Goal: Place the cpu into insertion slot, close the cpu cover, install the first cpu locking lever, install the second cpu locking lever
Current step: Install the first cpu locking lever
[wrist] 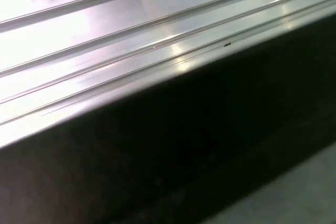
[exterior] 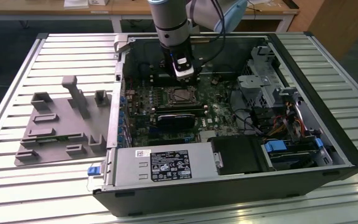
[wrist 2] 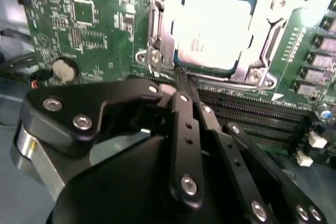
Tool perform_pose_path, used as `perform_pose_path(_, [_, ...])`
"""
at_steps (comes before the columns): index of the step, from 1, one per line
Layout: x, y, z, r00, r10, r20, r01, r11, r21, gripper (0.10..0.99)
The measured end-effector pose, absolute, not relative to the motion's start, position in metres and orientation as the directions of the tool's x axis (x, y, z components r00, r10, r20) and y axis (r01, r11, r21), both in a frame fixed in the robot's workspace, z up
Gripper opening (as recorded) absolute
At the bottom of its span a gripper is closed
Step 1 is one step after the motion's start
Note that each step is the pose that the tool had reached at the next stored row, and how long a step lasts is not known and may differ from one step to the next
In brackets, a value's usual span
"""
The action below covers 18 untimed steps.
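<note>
In the second wrist view the cpu [wrist 2: 212,27] lies flat in the insertion slot [wrist 2: 157,59], its silver-grey top facing up. The cpu cover [wrist 2: 265,38], a silvery frame, lies down around it. My gripper [wrist 2: 182,81] is shut, its black fingers [wrist 2: 185,129] pressed together with their tips at the socket's near edge, beside a thin metal lever. I see nothing held between them. In the exterior view the gripper [exterior: 185,80] hangs inside the open computer case just behind the insertion slot [exterior: 180,95].
Long black memory slots [wrist 2: 252,114] run beside the socket, and a coin battery [wrist 2: 64,68] sits on the green board. A black card [exterior: 175,122], a power supply [exterior: 160,165] and a drive cage [exterior: 266,84] crowd the case. A grey fixture plate [exterior: 61,126] lies on the ribbed table.
</note>
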State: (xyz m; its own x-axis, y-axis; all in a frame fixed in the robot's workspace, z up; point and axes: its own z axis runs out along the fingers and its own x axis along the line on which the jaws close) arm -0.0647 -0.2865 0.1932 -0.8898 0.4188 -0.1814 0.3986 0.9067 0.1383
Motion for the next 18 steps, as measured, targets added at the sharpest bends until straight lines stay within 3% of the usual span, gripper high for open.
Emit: perform_pose_path(18, [-0.065, -0.287, 0.219, -0.888, 0.421, -0.184, 0.401, 0.906, 0.138, 0.102])
